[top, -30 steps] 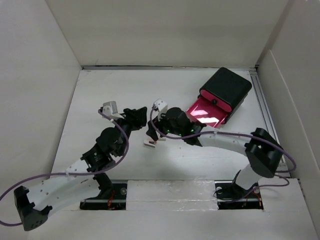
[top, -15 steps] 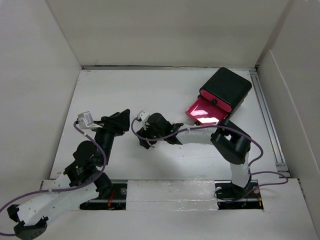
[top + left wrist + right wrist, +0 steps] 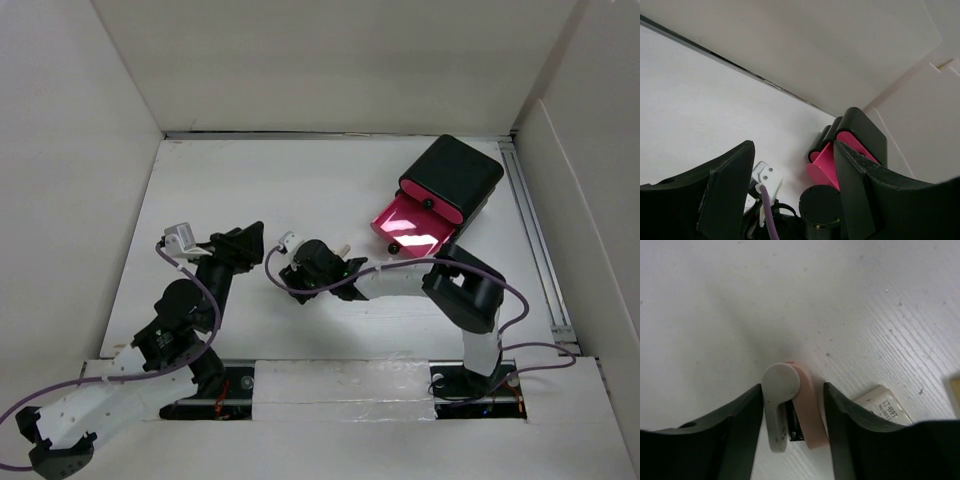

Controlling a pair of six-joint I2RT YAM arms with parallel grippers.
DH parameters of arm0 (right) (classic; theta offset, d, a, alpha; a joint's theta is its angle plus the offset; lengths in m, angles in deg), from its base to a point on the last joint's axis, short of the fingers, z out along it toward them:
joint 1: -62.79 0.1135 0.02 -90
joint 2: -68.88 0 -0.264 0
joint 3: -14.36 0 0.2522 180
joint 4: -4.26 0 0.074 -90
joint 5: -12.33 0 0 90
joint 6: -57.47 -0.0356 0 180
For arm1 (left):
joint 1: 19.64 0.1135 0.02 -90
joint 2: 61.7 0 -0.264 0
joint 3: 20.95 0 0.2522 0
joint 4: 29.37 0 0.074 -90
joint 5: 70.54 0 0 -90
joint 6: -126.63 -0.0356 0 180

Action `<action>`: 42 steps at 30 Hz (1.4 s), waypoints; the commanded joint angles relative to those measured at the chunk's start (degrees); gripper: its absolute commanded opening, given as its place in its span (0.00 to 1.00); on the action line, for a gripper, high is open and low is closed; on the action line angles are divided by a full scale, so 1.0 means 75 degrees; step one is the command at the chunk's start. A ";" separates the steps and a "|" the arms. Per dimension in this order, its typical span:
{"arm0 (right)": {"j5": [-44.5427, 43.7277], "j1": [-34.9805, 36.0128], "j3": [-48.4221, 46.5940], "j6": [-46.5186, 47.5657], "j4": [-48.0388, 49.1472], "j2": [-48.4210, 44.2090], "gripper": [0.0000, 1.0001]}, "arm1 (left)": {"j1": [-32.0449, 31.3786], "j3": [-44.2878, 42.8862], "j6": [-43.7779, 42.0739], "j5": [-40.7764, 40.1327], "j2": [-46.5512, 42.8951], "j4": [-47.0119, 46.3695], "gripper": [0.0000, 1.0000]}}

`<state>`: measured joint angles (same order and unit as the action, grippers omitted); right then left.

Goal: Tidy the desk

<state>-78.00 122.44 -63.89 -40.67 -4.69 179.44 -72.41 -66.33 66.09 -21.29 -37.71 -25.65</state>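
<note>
A small stapler (image 3: pixel 782 385), white on top and pale pink below, lies on the white desk (image 3: pixel 715 300). My right gripper (image 3: pixel 792 390) points down over it, open. The left finger touches the white part. A thin gap separates the right finger from the pink part. From above, the right gripper (image 3: pixel 298 283) hides the stapler near the middle of the desk (image 3: pixel 250 180). My left gripper (image 3: pixel 245 243) hovers just to its left, open and holding nothing. The left gripper (image 3: pixel 792 150) looks across at the right wrist.
A black box (image 3: pixel 450 175) stands at the back right, its pink drawer (image 3: pixel 412 225) pulled out toward the arms. A cream staple packet (image 3: pixel 885 405) lies right of the stapler. White panel walls border the desk.
The right gripper moved left and down over the stapler and its jaws narrowed around it. The left arm drew back to the left, away from the middle.
</note>
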 commanded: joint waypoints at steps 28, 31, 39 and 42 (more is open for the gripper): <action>-0.3388 -0.2727 0.2094 -0.1328 -0.0877 -0.5822 0.21 | -0.0041 -0.0882 0.0912 0.1566 0.5097 0.0671 0.70; -0.3354 -0.3102 0.2387 -0.1504 -0.0830 -0.6117 0.21 | -0.0193 -0.0871 0.1042 0.1684 0.5449 0.0543 0.70; -0.3178 -0.3806 0.2446 -0.1855 -0.1006 -0.5614 0.23 | -0.0346 -0.1186 0.1030 0.1871 0.6351 0.0402 0.70; -0.3060 -0.3969 0.2423 -0.1914 -0.0971 -0.5426 0.26 | -0.0346 -0.1175 0.1077 0.1871 0.6574 0.0367 0.69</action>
<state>-101.68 93.48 -45.40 -53.56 -13.30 138.06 -74.70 -73.23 73.32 -7.52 10.72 -21.87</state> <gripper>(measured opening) 0.411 0.694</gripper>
